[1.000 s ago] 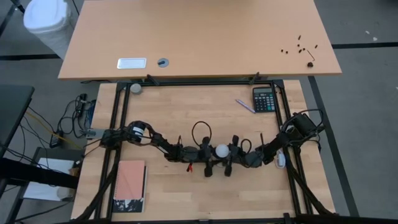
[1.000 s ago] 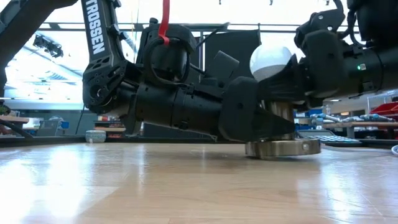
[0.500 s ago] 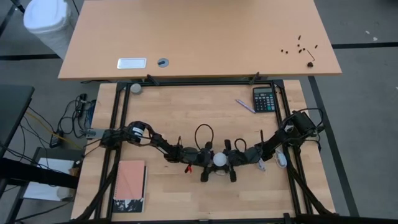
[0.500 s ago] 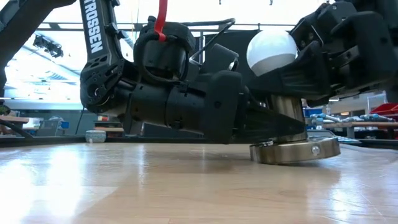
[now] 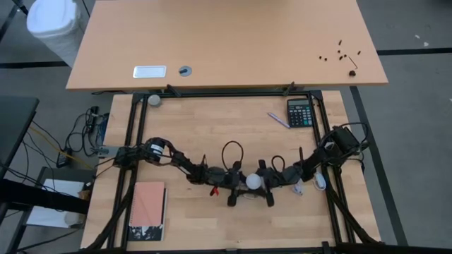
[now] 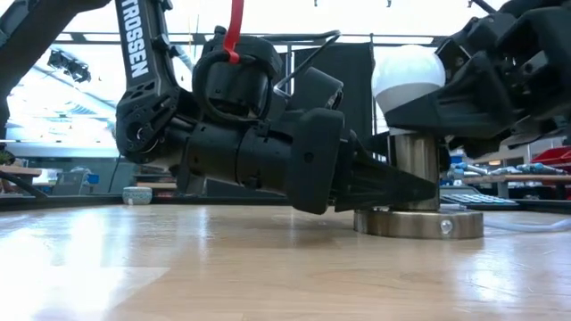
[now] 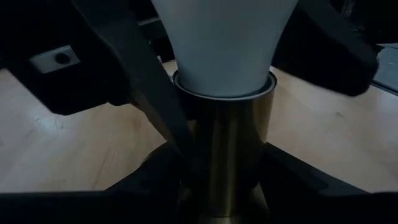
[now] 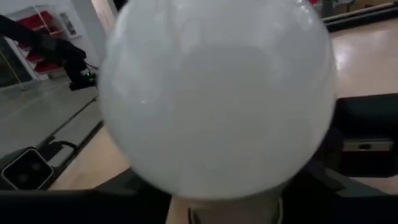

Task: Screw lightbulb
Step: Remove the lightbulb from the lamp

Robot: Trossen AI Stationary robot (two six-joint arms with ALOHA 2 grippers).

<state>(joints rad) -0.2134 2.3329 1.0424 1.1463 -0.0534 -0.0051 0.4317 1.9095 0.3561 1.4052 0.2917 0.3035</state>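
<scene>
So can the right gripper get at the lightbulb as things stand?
Probably yes: the right gripper sits right at the lightbulb, its globe bare, while the left gripper holds the socket lower down.

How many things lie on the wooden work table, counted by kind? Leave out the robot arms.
Lightbulb: 1
Brass socket: 1
Calculator: 1
Pen: 1
Notebooks: 2
Small grey pot: 1
Total: 7
</scene>
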